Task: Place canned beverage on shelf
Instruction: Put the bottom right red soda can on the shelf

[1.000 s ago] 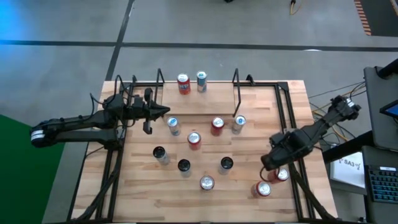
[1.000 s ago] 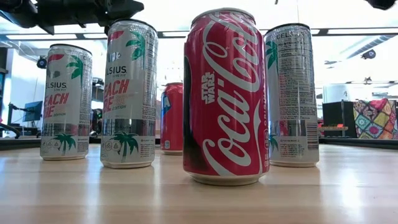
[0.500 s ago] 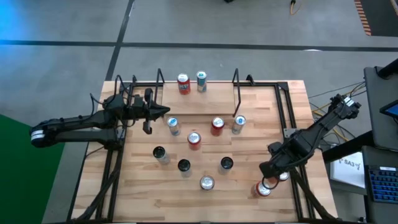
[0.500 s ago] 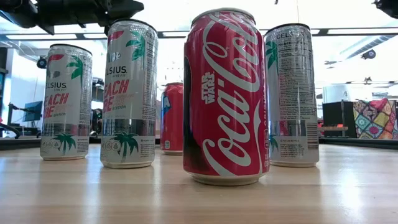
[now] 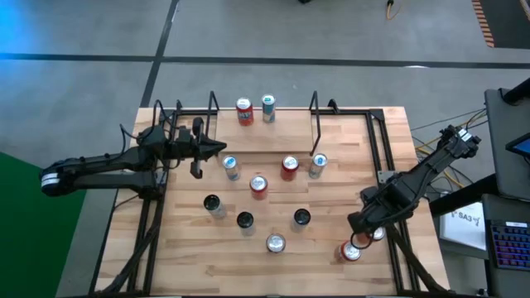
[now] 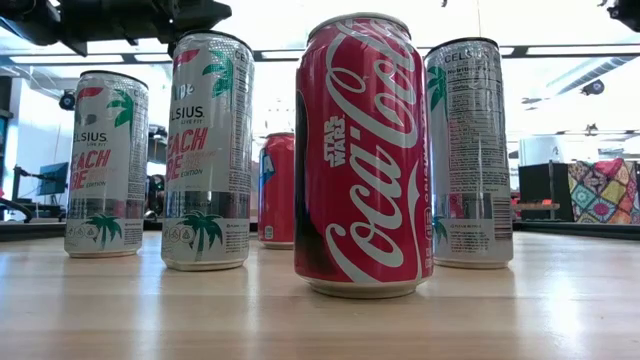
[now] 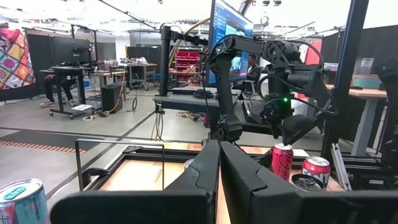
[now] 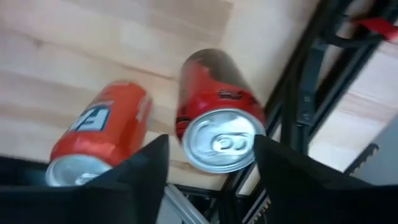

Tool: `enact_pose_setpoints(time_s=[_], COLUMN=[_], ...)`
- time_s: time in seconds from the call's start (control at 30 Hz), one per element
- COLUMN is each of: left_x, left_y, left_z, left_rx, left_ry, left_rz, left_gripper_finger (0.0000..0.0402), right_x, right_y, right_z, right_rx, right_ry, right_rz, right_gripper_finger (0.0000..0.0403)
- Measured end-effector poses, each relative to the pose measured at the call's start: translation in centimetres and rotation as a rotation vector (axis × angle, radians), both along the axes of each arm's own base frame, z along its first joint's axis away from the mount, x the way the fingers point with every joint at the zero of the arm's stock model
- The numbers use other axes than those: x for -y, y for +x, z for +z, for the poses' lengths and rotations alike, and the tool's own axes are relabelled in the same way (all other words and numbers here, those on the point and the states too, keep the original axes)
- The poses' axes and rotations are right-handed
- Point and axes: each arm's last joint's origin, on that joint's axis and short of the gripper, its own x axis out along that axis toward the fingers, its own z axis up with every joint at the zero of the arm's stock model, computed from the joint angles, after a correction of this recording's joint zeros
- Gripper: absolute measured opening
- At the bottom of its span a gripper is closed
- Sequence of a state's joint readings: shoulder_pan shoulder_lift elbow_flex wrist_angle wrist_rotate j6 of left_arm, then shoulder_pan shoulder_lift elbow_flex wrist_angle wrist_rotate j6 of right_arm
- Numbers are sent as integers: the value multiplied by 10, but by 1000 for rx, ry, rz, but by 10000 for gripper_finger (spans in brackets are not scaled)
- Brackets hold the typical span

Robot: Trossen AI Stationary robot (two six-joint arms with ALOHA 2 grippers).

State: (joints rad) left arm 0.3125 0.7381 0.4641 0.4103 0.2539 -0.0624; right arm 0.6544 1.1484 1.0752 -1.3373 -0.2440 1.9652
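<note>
Two cans stand at the table's near right corner: a red one with a silver top (image 8: 217, 134) (image 5: 375, 234) and an orange one (image 8: 99, 134) (image 5: 350, 252). My right gripper (image 8: 214, 177) (image 5: 358, 232) hovers open above them, pointing down, its fingers on either side of the red can's top without touching it. The shelf (image 5: 265, 124), a narrow black rod rack with a wooden floor, stands at the far edge with two cans (image 5: 244, 110) upright on its floor. My left gripper (image 7: 219, 163) (image 5: 217, 149) is shut and holds nothing, raised over the table's left side.
Several more cans stand upright on the middle of the table (image 5: 259, 185), among them a red Coca-Cola can (image 6: 362, 155) and pale Celsius cans (image 6: 208, 150). Black side frames (image 5: 385, 165) run along the left and right edges, close beside the corner cans.
My right gripper has moved toward the table's near edge and sunk a little, coming over the two cans at the near right corner. The cans have stayed where they were.
</note>
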Motion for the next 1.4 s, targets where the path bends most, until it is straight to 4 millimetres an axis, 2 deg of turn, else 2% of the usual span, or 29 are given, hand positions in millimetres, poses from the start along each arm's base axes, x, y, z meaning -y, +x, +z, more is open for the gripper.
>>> enact_pose_setpoints(time_s=[0.2, 0.37, 0.73, 1.4], left_x=[0, 0, 0, 1], left_y=[0, 0, 0, 0], left_z=[0, 0, -1, -2], left_rx=[0, -1, -9, -17], left_ry=[0, 0, -3, -9], left_rz=[-2, -2, -2, -5], left_gripper_finger=[0, 0, 0, 0], right_x=[0, 0, -1, -27], right_y=[-4, -4, -1, 11], right_z=[0, 0, -1, -24], right_rx=[-80, -73, -52, -105], right_ry=[37, 42, 17, -26], right_rz=[-9, 7, -11, 17], right_gripper_finger=[319, 349, 354, 354])
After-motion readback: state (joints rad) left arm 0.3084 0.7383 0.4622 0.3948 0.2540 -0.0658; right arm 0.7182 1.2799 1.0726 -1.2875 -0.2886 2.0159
